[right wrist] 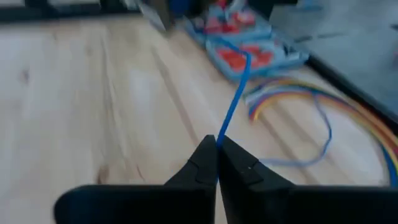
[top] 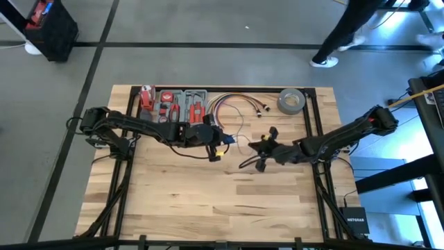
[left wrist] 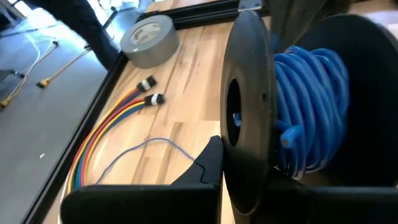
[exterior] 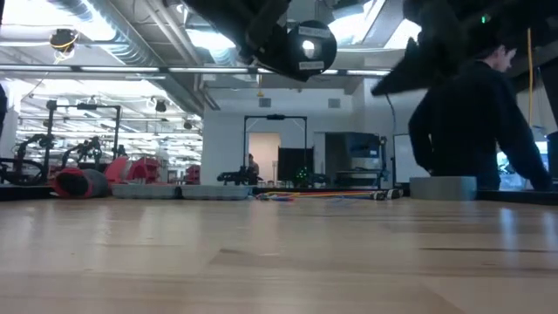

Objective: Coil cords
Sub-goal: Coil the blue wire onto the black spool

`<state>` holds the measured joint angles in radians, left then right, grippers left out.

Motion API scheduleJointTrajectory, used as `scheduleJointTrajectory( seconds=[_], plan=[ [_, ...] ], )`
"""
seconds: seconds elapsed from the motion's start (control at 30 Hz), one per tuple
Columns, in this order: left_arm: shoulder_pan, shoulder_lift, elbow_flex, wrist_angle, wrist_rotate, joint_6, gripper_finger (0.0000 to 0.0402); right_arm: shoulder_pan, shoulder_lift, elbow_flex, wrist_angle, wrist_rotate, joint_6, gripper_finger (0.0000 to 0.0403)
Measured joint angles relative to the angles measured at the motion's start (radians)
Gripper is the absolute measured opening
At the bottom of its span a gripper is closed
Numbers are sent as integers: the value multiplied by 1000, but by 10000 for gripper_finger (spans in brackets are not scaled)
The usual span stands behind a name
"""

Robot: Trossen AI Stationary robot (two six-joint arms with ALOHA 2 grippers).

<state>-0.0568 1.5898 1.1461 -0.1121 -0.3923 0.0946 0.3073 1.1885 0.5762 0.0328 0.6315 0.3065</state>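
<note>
My right gripper (right wrist: 216, 144) was closed on the thin blue wire (right wrist: 233, 99), which ran taut from between my fingertips away over the wooden surface (right wrist: 93, 93). Farther along, the same wire lay loose in a slack curve on the wood, just beside the coloured cable bundle (right wrist: 323, 93). My left gripper (top: 215, 142) was closed too, and it held a black spool (left wrist: 249, 106) that already carried many turns of blue wire. Both grippers were above the middle of the surface, near each other.

I judged this wire to be very light and soft, with no stiffness of its own, so it would sag and tangle if I let it go slack. It also looked slippery and easy to kink. I thought the best place to hold it was near the spool, with a firm pinch, keeping it gently tight.

Beyond these lay a grey tape roll (top: 291, 101) and a tool tray (top: 173, 104) at the far edge.
</note>
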Motion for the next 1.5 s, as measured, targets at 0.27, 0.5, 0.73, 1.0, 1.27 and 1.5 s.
scheduleJointTrajectory(
  seconds=[0.27, 0.5, 0.73, 1.0, 1.27, 1.5],
  plan=[
    [30, 29, 0, -4, -2, -17, 0, 0, -8, 0, 260, 5, -146, 5],
    [46, 49, 0, 54, -1, -17, 0, 0, 67, 0, 471, -22, -221, 5],
    [50, 61, -1, 69, 1, -16, 0, -13, 150, 27, 612, -88, -244, 6],
    [51, 66, 0, 96, 57, -13, 0, -56, 271, 133, 604, -178, -284, 7],
    [49, 66, -1, 117, 115, -29, 0, -87, 286, 159, 542, -181, -282, 5],
    [45, 66, -1, 182, 129, -65, 0, -85, 316, 159, 539, -206, -254, 8]
  ],
)
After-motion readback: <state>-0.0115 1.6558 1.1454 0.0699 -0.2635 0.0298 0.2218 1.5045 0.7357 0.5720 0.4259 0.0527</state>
